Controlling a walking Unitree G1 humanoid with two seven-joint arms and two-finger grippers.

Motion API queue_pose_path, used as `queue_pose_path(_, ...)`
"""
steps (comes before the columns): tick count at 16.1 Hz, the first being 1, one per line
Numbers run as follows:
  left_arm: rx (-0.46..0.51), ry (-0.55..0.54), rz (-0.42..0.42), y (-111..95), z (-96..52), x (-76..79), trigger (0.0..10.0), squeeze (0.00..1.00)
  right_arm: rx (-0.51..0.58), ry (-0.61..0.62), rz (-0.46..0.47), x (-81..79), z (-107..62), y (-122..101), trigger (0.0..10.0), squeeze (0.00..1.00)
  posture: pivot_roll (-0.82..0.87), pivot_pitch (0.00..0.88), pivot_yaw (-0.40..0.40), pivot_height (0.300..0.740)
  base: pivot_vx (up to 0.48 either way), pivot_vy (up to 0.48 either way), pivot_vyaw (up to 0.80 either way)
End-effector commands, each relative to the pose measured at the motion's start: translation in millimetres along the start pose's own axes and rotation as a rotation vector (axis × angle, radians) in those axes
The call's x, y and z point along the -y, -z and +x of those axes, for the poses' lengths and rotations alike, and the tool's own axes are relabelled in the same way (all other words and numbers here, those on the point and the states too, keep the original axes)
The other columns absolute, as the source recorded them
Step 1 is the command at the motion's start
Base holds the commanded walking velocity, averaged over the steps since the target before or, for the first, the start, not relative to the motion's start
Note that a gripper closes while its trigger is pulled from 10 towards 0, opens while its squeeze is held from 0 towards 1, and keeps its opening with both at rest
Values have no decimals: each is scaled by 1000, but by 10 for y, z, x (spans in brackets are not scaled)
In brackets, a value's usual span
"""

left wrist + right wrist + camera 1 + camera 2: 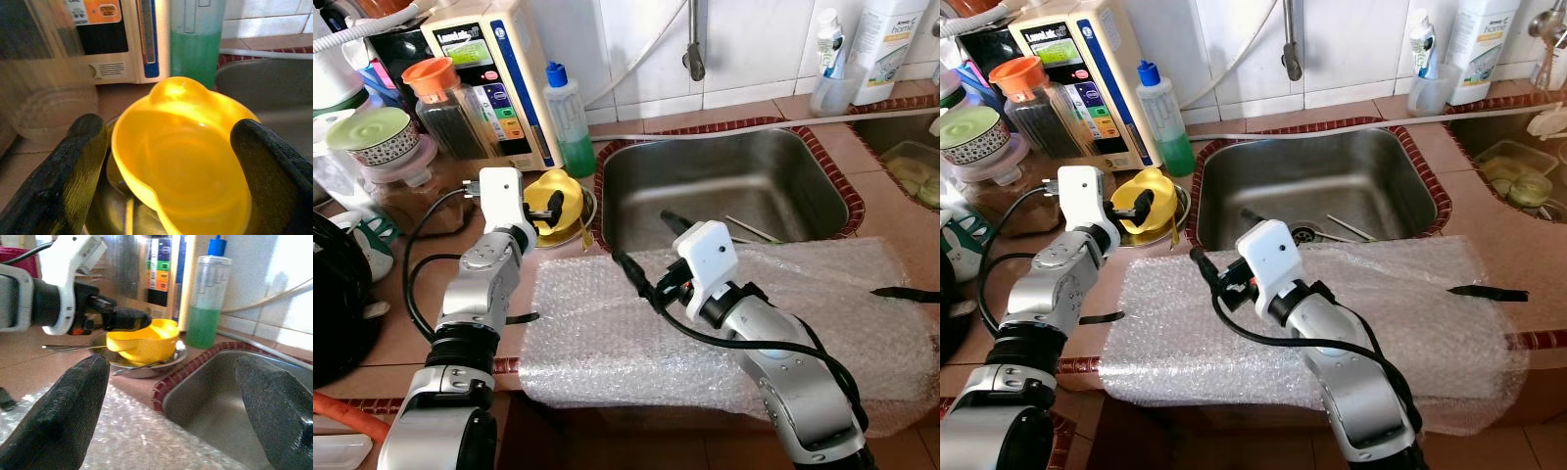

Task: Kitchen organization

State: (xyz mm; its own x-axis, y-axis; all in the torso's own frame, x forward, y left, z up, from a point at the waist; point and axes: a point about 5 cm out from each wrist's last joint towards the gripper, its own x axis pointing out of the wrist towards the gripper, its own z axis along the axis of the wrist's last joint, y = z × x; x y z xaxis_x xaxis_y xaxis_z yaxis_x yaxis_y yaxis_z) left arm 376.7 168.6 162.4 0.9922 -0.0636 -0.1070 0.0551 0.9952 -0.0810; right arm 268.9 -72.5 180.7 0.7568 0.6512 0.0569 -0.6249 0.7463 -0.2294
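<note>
A yellow plastic bowl (570,186) sits on a small metal plate (591,210) on the counter, left of the sink. My left gripper (551,206) reaches it from the near side. In the left wrist view the left gripper (171,129) is open, with one black finger on each side of the bowl (186,166); I cannot tell whether they touch it. My right gripper (171,367) is open and holds nothing. It hovers over the near left edge of the sink (724,186), pointing toward the bowl (144,340).
Bubble wrap (607,333) covers the counter's front edge under my right arm. Behind the bowl stand a bottle of green liquid (570,122), a water appliance (494,69) and an orange-lidded jar (445,103). Utensils (749,230) lie in the sink.
</note>
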Motion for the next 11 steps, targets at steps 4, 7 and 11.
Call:
queue_pose_path(4,-39,-102,-37,90,-7,-195,10000,0,13,-64,8,-98,0,-53,10000,0,-335,62,199,740,0,0,0)
queue_pose_path(7,-93,-110,-84,141,-5,-201,10000,0,8,-76,0,-104,13,-48,10000,0,-330,65,199,740,0,0,0)
queue_pose_path(11,-160,-68,-149,201,9,-126,10000,0,4,-82,-8,-118,13,-45,10000,0,-332,67,200,740,0,0,0)
